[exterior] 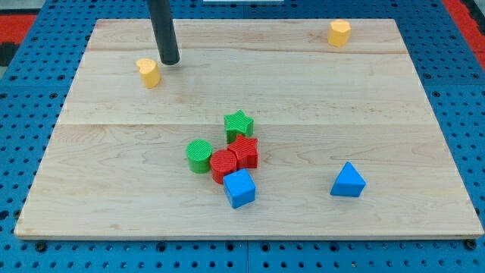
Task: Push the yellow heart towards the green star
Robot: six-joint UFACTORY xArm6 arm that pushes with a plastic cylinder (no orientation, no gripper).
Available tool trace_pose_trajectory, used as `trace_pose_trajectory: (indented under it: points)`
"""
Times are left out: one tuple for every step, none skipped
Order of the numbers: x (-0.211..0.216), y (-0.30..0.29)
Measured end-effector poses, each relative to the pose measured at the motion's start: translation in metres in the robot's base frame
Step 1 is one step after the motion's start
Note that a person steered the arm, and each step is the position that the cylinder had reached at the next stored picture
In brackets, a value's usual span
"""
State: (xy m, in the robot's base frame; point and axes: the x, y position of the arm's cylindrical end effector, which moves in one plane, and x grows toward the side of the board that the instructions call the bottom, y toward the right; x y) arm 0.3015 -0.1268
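Nearest the camera: blue cube [239, 188], at the bottom end of the central cluster. No pincer on this rig, so nothing spreads or pinches; a straight dark rod stands in for it. My tip [170, 61] rests on the tabletop [394, 91] near the view's top left.

Yellow heart [149, 73] sits just beside the tip, at about 8 o'clock from it, apart by a sliver. Green star [239, 124] lies well away, toward 4 o'clock from the heart.

Handling, as a judgement: heart looks small, light, rigid, likely to slide freely and spin if struck off-centre. Contact belongs on its 10 o'clock face.

Around the star: red star-like block [245, 151], red cylinder [223, 164], green cylinder [199, 155], packed close. Blue triangle [348, 180] and second yellow block [339, 32] stand clear. Pale smooth wood; blue pegboard beyond.
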Motion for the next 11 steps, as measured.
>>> trace_pose_trajectory:
  points:
    - [-0.006, -0.008]
    - [-0.029, -0.031]
    - [-0.027, -0.039]
    - [0.010, -0.051]
    - [0.064, -0.035]
    - [0.101, -0.024]
    - [0.105, -0.014]
    - [0.080, -0.030]
    - [0.096, 0.032]
    - [0.135, 0.044]
    - [0.133, 0.052]
